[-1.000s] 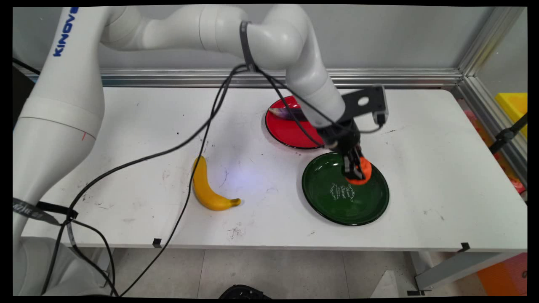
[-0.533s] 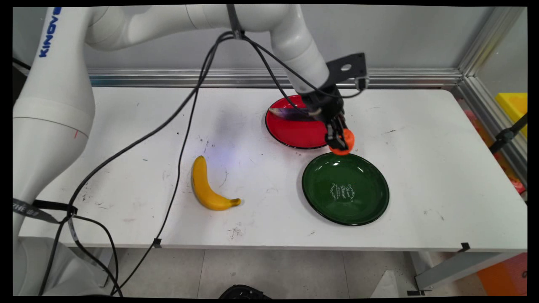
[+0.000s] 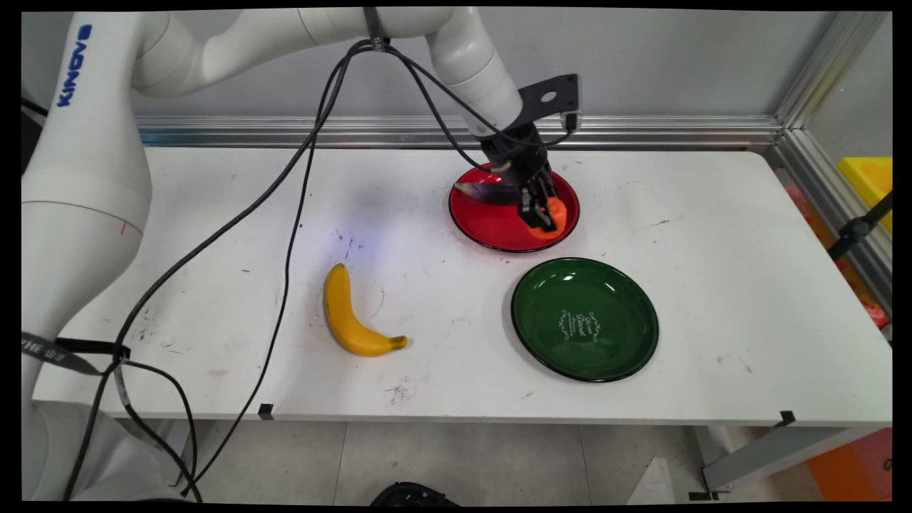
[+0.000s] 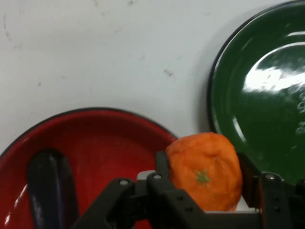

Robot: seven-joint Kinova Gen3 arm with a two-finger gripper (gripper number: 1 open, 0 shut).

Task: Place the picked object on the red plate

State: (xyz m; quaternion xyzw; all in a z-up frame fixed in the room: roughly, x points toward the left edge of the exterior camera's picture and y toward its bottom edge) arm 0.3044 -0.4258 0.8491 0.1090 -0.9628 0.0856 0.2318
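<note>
The claw (image 3: 539, 214) is closed round a small orange (image 4: 204, 170), a finger on each side, holding it over the red plate (image 3: 484, 224) towards the worktop's far edge. A dark eggplant (image 4: 47, 188) lies on that plate. The green plate (image 3: 584, 318) sits nearer, bare; a banana (image 3: 349, 317) lies well to its left. The orange looks light, roundish and slightly yielding, best pinched across its middle.

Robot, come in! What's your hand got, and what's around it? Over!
Hand shut on orange, over red plate. Dark eggplant lies on that plate. Green plate bare; banana far off.
</note>
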